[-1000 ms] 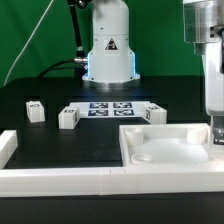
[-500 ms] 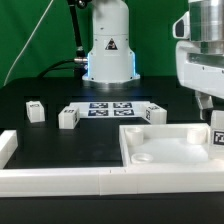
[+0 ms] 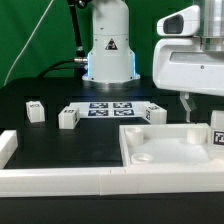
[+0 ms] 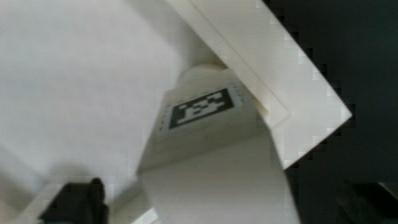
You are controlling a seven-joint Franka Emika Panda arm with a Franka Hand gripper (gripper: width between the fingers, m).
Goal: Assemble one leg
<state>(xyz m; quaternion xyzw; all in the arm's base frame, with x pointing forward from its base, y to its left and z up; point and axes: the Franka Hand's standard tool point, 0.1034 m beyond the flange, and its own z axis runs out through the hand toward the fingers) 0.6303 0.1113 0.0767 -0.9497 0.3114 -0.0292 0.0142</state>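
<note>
One leg [image 3: 218, 135], a small white post with a black-and-white tag, stands upright on the right part of the large white panel [image 3: 160, 148], at the exterior view's right edge. My gripper [image 3: 203, 110] hangs just above it, open and empty. In the wrist view the same leg [image 4: 205, 130] stands between my two dark fingertips [image 4: 75, 200], with a gap on each side, on the panel [image 4: 71, 80]. My gripper [image 4: 219, 205] touches nothing. Three more legs stand on the black table: one [image 3: 35, 111], another [image 3: 68, 117] and a third [image 3: 152, 113].
The marker board [image 3: 112, 108] lies flat in front of the robot base [image 3: 108, 50]. A low white rim [image 3: 60, 180] runs along the front of the table. A green backdrop stands behind.
My gripper has kept its height and shifted only slightly, still above the leg at the right edge. The leg stays standing on the panel.
</note>
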